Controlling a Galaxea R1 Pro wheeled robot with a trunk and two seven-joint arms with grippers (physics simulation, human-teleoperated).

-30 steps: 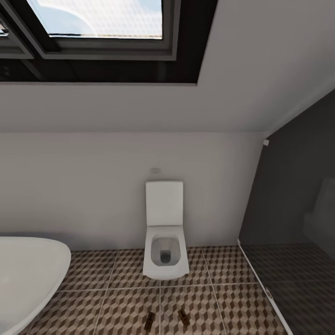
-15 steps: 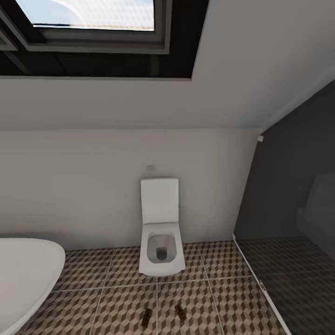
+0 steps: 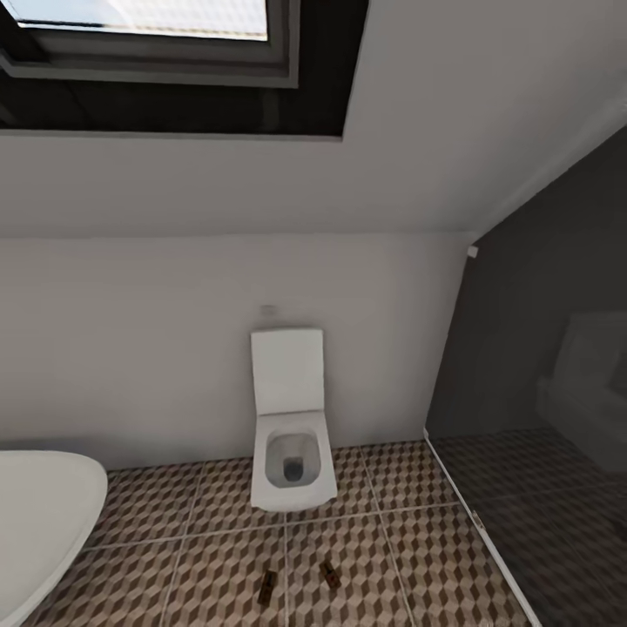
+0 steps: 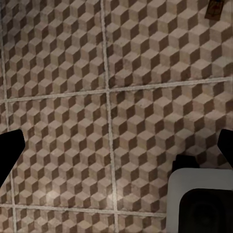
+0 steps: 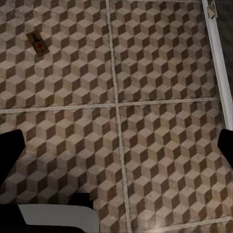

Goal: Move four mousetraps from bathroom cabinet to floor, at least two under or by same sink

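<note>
Two mousetraps (image 3: pixel 296 580) lie on the cube-patterned bathroom floor (image 3: pixel 418 566) before a white toilet (image 3: pixel 290 435); both pincers spread wide and hold nothing, so steer back toward the cabinet smoothly.

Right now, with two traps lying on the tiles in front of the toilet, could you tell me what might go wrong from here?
The two mousetraps lie on the bathroom floor in front of the toilet; if the base rolls forward, it could run over or scatter them.

No sink shows near them here, so they may fail the requirement of lying under or next to the sink.
</note>
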